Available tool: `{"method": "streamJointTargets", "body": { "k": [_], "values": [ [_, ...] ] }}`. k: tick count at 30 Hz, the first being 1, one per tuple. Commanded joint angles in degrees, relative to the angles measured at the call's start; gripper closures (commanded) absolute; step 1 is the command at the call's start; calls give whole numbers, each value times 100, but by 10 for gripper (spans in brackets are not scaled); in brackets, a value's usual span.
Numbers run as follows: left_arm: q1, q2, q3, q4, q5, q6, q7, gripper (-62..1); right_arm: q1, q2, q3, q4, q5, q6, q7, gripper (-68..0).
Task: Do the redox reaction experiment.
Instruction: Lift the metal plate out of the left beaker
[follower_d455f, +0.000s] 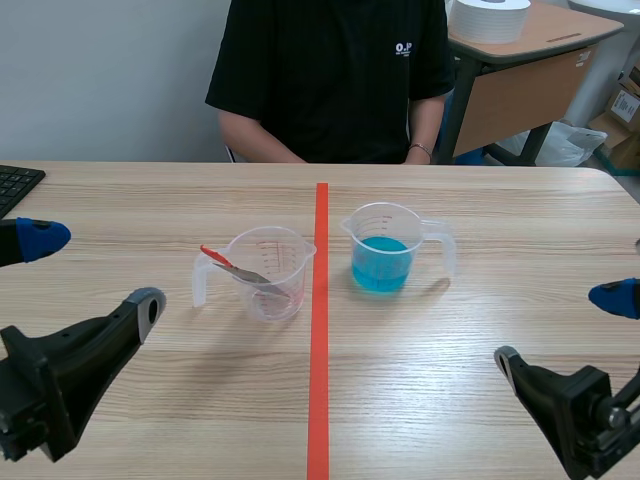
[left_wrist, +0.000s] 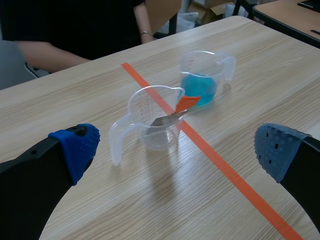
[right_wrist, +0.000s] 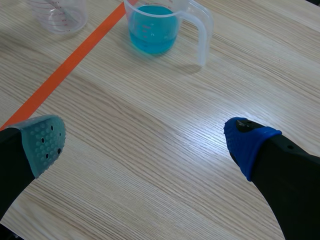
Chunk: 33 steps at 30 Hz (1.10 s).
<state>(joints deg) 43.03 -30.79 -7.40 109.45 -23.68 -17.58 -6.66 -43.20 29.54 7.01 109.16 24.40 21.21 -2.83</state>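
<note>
Worktop (follower_d455f: 480, 330): light wood-grain surface, divided by an orange-red tape line (follower_d455f: 319, 350) running away from the robot.

Item 1: clear plastic measuring cup with handle (follower_d455f: 268, 275), standing upright just left of the tape line. Its handle points toward the left arm's side. A slim grey metal tool with a red end (follower_d455f: 235, 268) leans inside it, with the red end resting over the rim. No liquid can be seen in this cup.

Item 2: clear plastic measuring cup holding blue liquid (follower_d455f: 385, 250), upright just right of the tape line. Its handle points toward the right arm's side. It is filled to about half. The two cups stand near each other with the tape between them, not touching.

Left pincer (follower_d455f: 95, 272): released, fingers spread wide, grasping nothing. It sits low at the near left, well apart from item 1.

Right pincer (follower_d455f: 560, 328): released, fingers spread wide, grasping nothing. It sits low at the near right, well apart from item 2.

Other: a person in a black short-sleeved shirt (follower_d455f: 330, 80) sits across the worktop. The corner of a black keyboard (follower_d455f: 15, 185) lies at the far left edge.
</note>
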Motion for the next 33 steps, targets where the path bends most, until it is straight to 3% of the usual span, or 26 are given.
{"method": "streamJointTargets", "body": {
  "k": [1,9,20,33],
  "values": [
    [20,26,-144,4,-57,46,-2,-623,33,44,11,103,20,-20,79,-679],
    [422,26,-704,-439,-57,50,111,-623,116,46,7,103,17,-9,76,-679],
    [1443,46,-1215,-1746,-79,55,-721,-623,291,50,-42,103,-61,114,367,-679],
    [1617,675,-1290,-3383,-52,184,-1185,-623,1198,284,-990,101,-592,109,407,-679]
  ]
}}
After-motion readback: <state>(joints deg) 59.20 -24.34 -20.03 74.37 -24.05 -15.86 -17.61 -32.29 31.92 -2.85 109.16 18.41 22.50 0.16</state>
